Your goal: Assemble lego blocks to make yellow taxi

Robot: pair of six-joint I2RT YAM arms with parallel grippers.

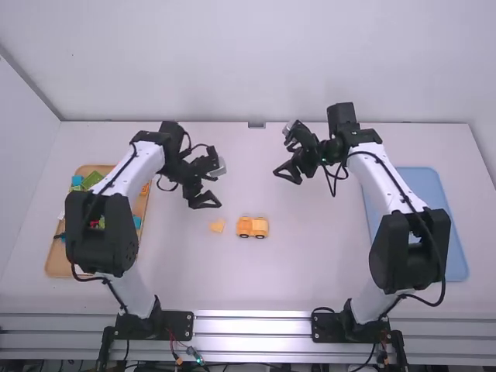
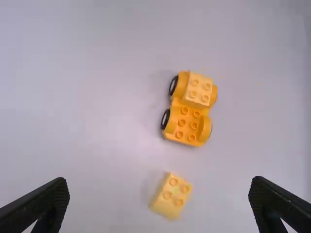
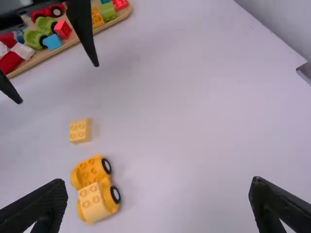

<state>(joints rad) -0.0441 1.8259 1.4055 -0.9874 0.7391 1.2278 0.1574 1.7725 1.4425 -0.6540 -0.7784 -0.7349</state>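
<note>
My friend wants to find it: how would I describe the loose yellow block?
From the wooden tray at left, look toward the yellow car. Between them, near the car, lies a pale block; unlike the one atop the car, it sits on the table.

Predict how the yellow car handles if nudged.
Likely rolls lengthwise, since the car stands on black wheels. Probably stiff: it looks like hard moulded plastic. The paler block on one end seems seated flat, so it should ride along.

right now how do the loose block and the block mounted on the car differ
The loose block lies on the table; the mounted block sits on the car. The loose block is angled to the car; the mounted block lines up with it. Both show four studs.
</note>
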